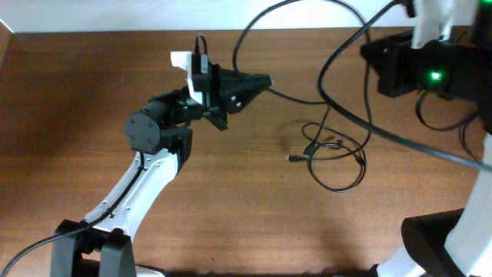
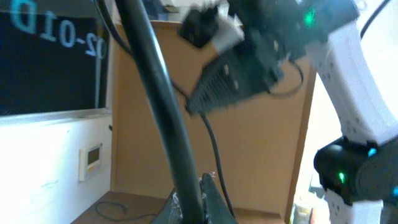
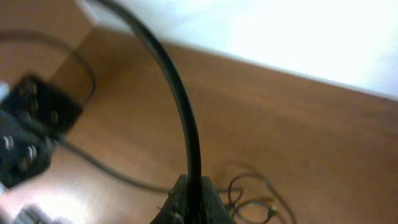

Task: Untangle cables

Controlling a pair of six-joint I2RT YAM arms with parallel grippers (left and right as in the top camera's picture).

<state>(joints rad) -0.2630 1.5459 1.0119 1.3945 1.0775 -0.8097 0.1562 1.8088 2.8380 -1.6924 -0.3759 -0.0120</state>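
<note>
My left gripper points right over the table's middle, shut on a black cable that trails off to the right. In the left wrist view that cable rises steeply from between the gripper's closed fingers. My right gripper hangs at the back right, also shut on a black cable that arcs up and to the left from the gripper. A loose tangle of thin cables with small plugs lies on the table between the arms. It also shows in the right wrist view.
The wooden table ends at a white wall along the back edge. Long cable loops hang in the air above the back of the table. The right arm's base stands at the front right, the left arm's base at the front left.
</note>
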